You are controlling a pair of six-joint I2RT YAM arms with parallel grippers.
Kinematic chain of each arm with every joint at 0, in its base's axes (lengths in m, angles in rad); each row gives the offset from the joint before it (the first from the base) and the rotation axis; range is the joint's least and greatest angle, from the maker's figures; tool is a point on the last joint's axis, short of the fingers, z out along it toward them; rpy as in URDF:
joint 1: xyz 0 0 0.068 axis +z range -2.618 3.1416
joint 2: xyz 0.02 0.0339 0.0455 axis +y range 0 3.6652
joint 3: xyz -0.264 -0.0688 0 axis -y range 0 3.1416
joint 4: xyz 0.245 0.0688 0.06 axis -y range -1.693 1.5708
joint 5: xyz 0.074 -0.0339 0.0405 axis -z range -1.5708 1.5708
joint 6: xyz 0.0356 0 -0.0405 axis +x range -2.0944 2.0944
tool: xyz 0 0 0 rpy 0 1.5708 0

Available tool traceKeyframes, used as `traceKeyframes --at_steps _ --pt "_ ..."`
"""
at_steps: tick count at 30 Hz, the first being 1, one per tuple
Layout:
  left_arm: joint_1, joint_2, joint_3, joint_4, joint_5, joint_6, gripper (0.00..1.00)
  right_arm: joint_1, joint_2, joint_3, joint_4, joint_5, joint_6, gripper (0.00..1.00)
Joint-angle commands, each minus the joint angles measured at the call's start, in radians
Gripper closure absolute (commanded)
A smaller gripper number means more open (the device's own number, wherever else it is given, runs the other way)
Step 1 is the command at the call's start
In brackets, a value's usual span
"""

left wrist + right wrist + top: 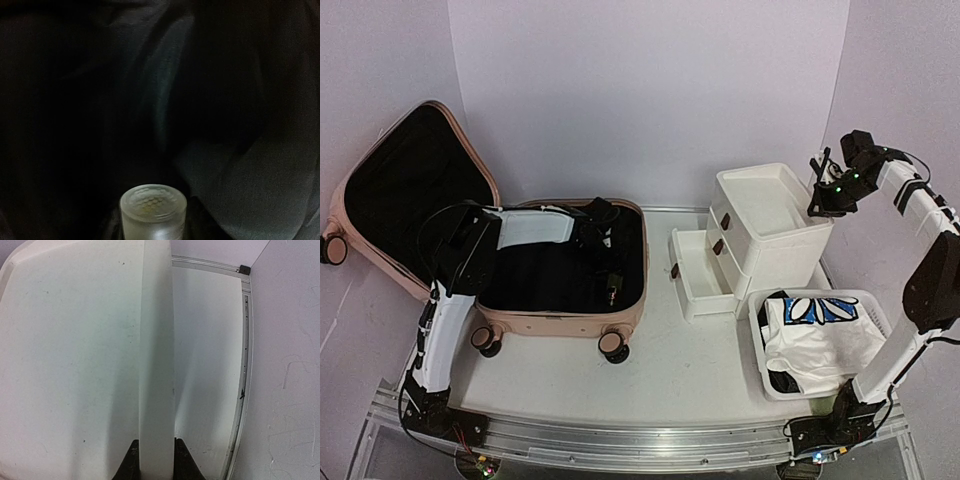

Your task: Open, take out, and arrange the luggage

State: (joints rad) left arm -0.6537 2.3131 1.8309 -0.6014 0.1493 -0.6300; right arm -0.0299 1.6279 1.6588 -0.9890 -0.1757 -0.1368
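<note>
The pale-pink luggage lies open on the table, with its lid leaning up at the back left and black lining showing. My left gripper reaches down into the open shell. In the left wrist view a frosted translucent cylinder sits between its jaws against dark lining fabric; the fingers are barely visible in the dark. My right gripper is at the right edge of the white drawer unit. Its black fingers are closed on the unit's thin white rim.
The drawer unit's bottom drawer is pulled out toward the suitcase. A white perforated basket at the front right holds a white cloth with a blue pattern. A metal rail runs along the near table edge.
</note>
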Motion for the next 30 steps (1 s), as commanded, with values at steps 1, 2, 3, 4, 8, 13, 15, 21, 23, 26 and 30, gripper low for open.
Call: traceKeyframes --at_steps 1,2,3,4,8,13,15,21,23,26,30 --pt "0.003 0.002 0.038 0.0 -0.014 0.008 0.64 0.011 -0.077 0.006 0.012 -0.166 0.078 1.0" --pt "0.003 -0.007 0.03 0.0 -0.027 0.009 0.67 0.011 -0.077 0.005 0.012 -0.166 0.078 1.0" --pt "0.004 -0.024 0.021 0.001 -0.036 0.014 0.69 0.011 -0.077 0.005 0.012 -0.166 0.078 1.0" --pt "0.003 -0.043 0.014 0.002 -0.051 0.02 0.71 0.011 -0.078 0.004 0.011 -0.165 0.078 1.0" --pt "0.005 -0.128 0.008 0.002 -0.113 0.068 0.76 0.011 -0.082 0.0 0.012 -0.163 0.08 1.0" --pt "0.006 -0.269 0.013 0.023 -0.126 0.089 0.77 0.012 -0.08 -0.003 0.012 -0.16 0.08 1.0" --pt "0.01 -0.312 0.012 0.056 -0.095 0.067 0.76 0.013 -0.079 -0.004 0.012 -0.159 0.08 1.0" --pt "0.007 -0.363 -0.013 0.259 0.146 -0.168 0.83 0.016 -0.075 -0.005 0.015 -0.162 0.083 1.0" --pt "-0.007 -0.355 -0.033 0.376 0.215 -0.268 0.86 0.016 -0.074 -0.005 0.018 -0.163 0.084 1.0" --pt "-0.063 -0.315 0.011 0.423 0.187 -0.294 0.88 0.018 -0.072 -0.008 0.021 -0.165 0.088 1.0" --pt "-0.146 -0.244 0.043 0.488 0.093 -0.319 0.88 0.023 -0.073 -0.011 0.023 -0.166 0.092 1.0"
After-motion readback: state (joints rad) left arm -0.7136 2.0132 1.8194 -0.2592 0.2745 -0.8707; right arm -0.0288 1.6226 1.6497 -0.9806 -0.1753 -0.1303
